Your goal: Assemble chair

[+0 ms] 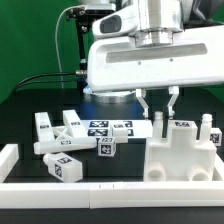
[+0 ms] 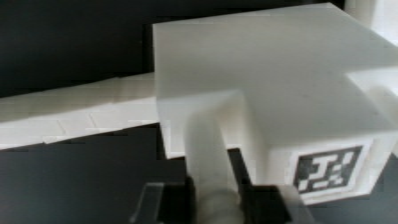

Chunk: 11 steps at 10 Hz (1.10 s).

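Note:
The chair's large white stepped piece (image 1: 182,155) stands at the exterior view's right. A thin white post (image 1: 158,120) rises from its near-left corner, and another post (image 1: 203,122) stands further right. My gripper (image 1: 158,110) is closed on the top of the first post. In the wrist view my gripper (image 2: 214,198) is shut on that narrow white post (image 2: 210,160), which fills the gap between the dark fingers (image 2: 169,205). Past the post lies the white block (image 2: 267,70) with a square tag (image 2: 333,167) on its side.
Loose white tagged chair pieces lie at the exterior view's left: bars (image 1: 45,125) (image 1: 56,144) and small cubes (image 1: 105,148) (image 1: 66,166). The marker board (image 1: 100,127) lies behind them. A low white border rail (image 1: 100,192) runs along the front and left.

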{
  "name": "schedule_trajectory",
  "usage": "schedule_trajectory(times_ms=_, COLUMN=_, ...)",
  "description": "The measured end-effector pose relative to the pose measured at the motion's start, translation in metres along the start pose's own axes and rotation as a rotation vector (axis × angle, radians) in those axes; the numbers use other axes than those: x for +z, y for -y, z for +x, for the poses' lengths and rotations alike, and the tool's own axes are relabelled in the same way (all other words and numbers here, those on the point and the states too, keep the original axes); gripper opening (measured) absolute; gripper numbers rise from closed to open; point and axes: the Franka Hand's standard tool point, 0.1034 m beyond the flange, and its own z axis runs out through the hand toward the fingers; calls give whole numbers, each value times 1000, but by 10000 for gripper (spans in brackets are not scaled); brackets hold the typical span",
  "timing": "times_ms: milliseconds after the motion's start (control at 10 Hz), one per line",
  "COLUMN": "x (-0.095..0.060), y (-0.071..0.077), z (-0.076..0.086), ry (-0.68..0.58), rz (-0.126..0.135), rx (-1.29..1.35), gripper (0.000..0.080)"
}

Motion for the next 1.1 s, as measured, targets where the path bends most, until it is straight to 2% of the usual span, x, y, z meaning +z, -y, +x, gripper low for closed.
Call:
schedule_trajectory(times_ms=100, x=4, y=-4, z=-10, ry=-93, rz=-10, rx=-12, gripper=117)
schedule_trajectory(times_ms=200, x=7, y=-6, z=-13, ry=-182, rz=-17, rx=-19, gripper=117)
schedule_trajectory(times_ms=300, x=8, y=-6, z=-12, ry=-207, rz=-19, rx=-13, gripper=117)
schedule_trajectory(times_ms=800, x=11, y=-6, z=-7, ry=-204, rz=-21, rx=-3, gripper=117)
schedule_trajectory(times_ms=900, x=11, y=-8, z=-6, ry=-147, rz=-20, rx=0, gripper=117)
schedule_trajectory(times_ms=1100, x=10, y=-10, z=-4, ry=-125, rz=-21, rx=-6, gripper=117)
